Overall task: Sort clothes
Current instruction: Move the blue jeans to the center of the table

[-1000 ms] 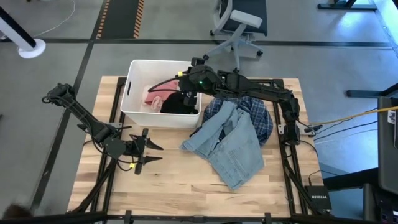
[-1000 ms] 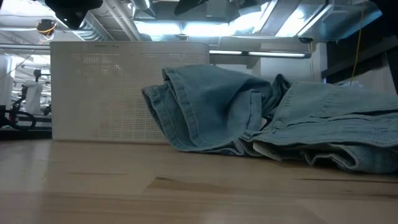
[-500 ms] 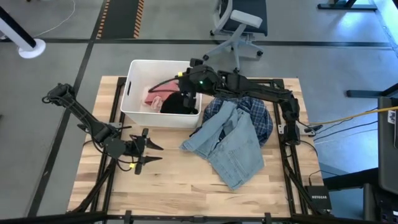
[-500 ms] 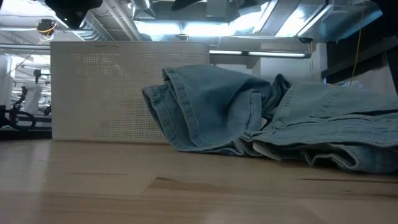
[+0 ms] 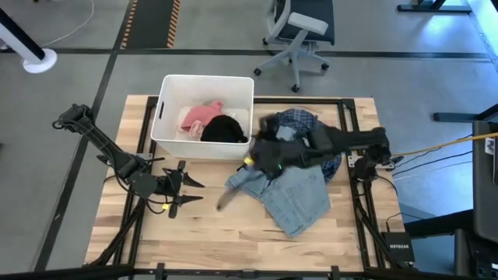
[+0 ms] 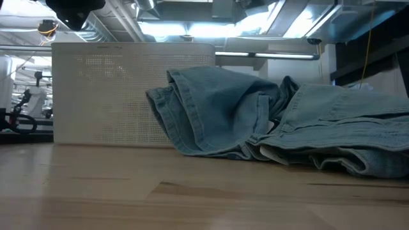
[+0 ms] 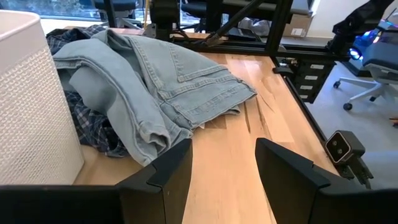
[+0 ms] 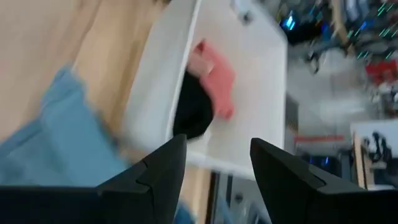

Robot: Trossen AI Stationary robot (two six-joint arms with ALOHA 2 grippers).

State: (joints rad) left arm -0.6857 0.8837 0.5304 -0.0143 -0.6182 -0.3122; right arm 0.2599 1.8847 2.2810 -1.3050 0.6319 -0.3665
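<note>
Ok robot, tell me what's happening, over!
Right gripper open, empty, over light blue denim. Left gripper open, idle by table's left side. Pink piece and black piece in bin. Nothing blocking.

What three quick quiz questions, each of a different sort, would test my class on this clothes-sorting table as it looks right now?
1. True or false: the light blue denim lies inside the white bin.
2. Which gripper is above the denim? A left, B right.
3. Fill in: beside the pink piece in the bin lies a ____ piece.

Key: 1 false. 2 B; the right gripper is open there, while the left gripper waits open over bare table. 3 black.
</note>
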